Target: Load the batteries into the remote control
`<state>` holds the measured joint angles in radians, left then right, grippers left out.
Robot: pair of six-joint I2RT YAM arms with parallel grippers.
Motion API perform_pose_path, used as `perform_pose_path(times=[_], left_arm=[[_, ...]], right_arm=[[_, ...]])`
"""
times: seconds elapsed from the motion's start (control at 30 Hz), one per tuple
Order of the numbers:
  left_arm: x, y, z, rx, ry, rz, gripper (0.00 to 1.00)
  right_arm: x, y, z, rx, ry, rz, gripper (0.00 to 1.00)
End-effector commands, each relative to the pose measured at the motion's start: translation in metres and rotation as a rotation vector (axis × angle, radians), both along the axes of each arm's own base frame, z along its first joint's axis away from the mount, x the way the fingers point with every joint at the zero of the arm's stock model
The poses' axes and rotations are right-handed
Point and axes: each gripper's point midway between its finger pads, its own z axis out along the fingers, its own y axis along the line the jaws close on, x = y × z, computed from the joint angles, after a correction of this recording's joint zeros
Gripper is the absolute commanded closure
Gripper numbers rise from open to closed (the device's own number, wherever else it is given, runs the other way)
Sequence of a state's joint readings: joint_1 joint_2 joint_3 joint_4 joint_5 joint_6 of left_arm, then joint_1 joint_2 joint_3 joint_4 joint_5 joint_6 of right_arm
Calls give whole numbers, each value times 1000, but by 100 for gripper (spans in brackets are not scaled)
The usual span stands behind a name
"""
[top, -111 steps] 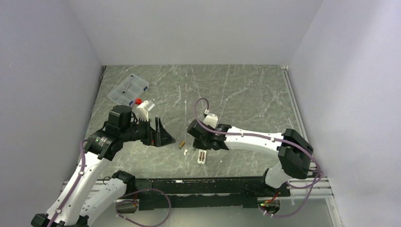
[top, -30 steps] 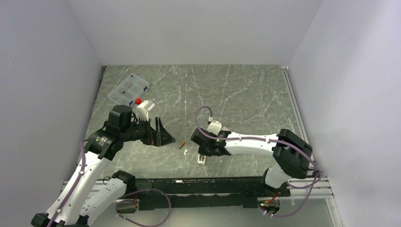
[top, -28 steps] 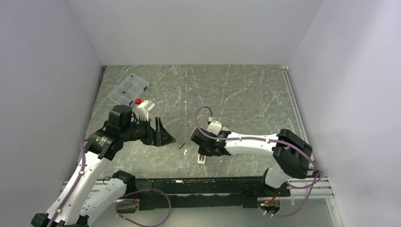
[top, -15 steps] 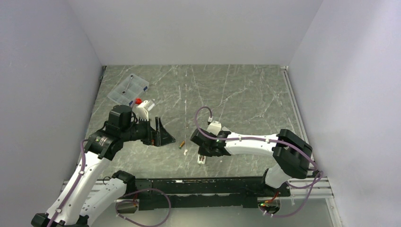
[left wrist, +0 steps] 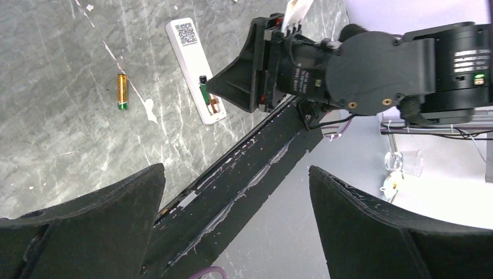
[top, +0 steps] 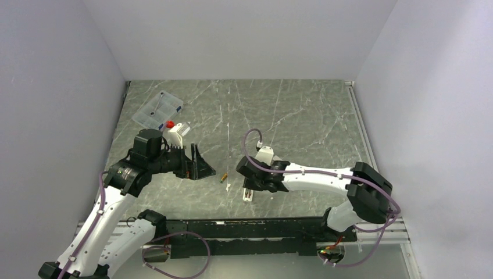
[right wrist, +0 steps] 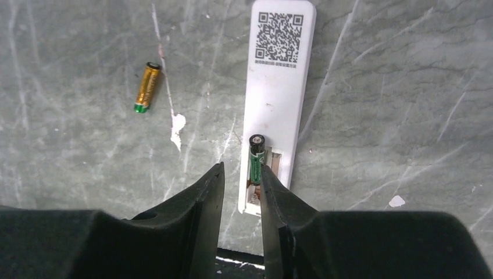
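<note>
By my judgement you are half done. The dark green battery (right wrist: 256,157) lies in the open bay of the slim white remote control (right wrist: 278,87), which is near the front edge. The right gripper (right wrist: 241,177) hovers there, its jaws slightly apart. The copper-orange battery (right wrist: 146,87) lies loose beside the remote on the grey-green marbled counter (top: 302,116). The left gripper (left wrist: 235,221) has its jaws spread wide and empty. Plain pale walls (top: 232,35) enclose three sides.

**One cell in the remote, one loose on the bench**

The remote control (right wrist: 279,87) is a slim white bar lying face down on the bench (right wrist: 378,116), with the QR code (right wrist: 281,32) on its back at the far end. Its battery bay (right wrist: 268,174) is uncovered at the near end. The dark green battery (right wrist: 256,160) lies lengthwise in the bay's left side, black cap toward the code. The copper-orange battery (right wrist: 145,87) lies flat to the remote's left, apart from it, green band nearest.
</note>
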<state>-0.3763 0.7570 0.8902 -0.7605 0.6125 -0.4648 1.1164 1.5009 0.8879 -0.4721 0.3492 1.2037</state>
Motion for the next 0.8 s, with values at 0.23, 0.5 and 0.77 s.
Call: perform_pose_path(times=[0.23, 0.5, 0.77], left_arm=[[1, -8, -5, -38, 39, -21, 1], [-2, -8, -9, -54, 69, -3, 1], [-2, -9, -20, -66, 108, 19, 1]], right_arm=[[3, -12, 36, -35, -120, 149, 69], [-21, -40, 13, -105, -78, 288, 85], [-42, -48, -16, -59, -15, 326, 100]])
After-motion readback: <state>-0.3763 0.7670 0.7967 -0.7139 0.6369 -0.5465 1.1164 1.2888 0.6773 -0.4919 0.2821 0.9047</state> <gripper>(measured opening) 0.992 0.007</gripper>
